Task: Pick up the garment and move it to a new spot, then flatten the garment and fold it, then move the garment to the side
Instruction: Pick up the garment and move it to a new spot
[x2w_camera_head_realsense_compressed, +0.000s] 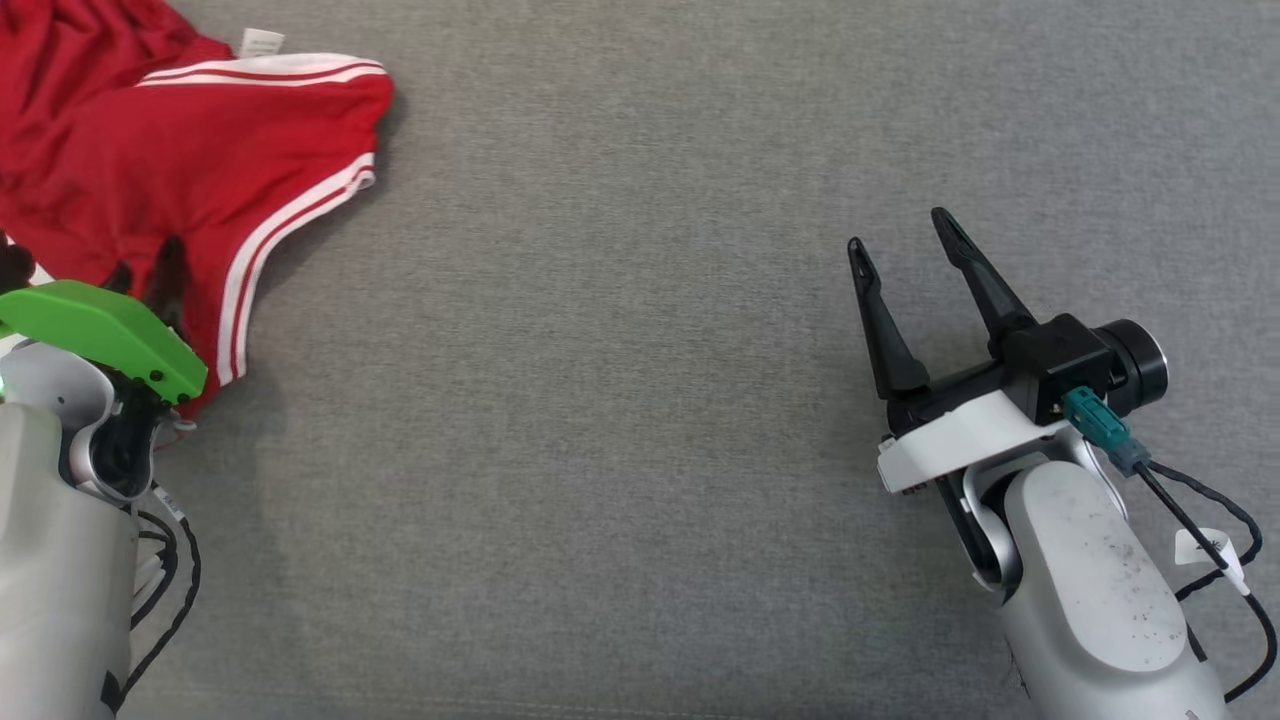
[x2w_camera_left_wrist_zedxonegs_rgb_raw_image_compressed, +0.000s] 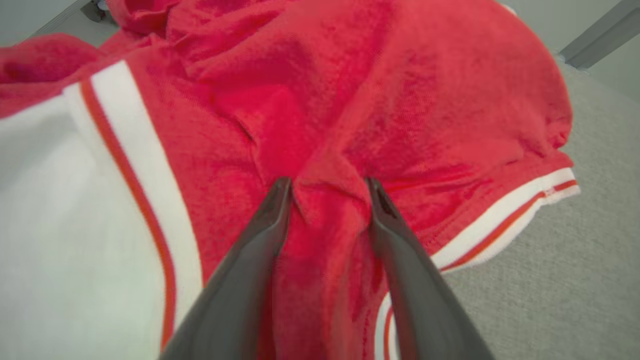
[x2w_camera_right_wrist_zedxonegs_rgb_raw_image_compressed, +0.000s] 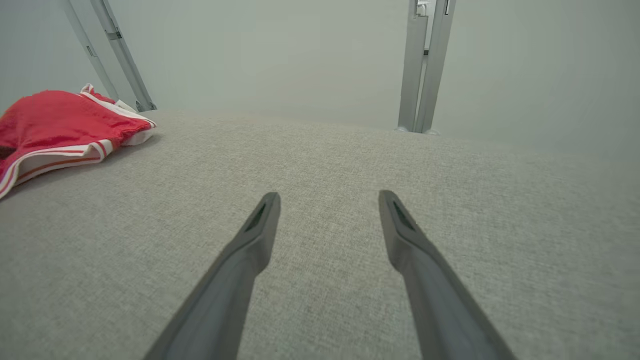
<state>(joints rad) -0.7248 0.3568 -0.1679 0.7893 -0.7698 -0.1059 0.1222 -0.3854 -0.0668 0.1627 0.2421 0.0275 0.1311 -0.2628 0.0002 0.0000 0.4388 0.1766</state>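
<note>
Barely begun: the red garment (x2w_camera_left_wrist_zedxonegs_rgb_raw_image_compressed: 400, 100) lies crumpled on the bench (x2w_camera_head_realsense_compressed: 600, 450), under and ahead of the left hand (x2w_camera_left_wrist_zedxonegs_rgb_raw_image_compressed: 328, 181), whose fingers flank a raised fold and touch it; a firm grip I cannot confirm. The right hand (x2w_camera_head_realsense_compressed: 898, 230), open and empty, hovers well apart from it. Lifting, flattening and folding are all left to do.

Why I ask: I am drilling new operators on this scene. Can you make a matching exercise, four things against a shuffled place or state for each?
Things:
1. left gripper
2. right gripper
3. red garment
4. white label

Places or states:
A. jaws wide apart above the bare grey fabric surface
B. crumpled at the far left of the head view
C. jaws on either side of a raised red fold
D. beside the striped hem at the garment's far edge

Pairs: 1-C, 2-A, 3-B, 4-D
</note>
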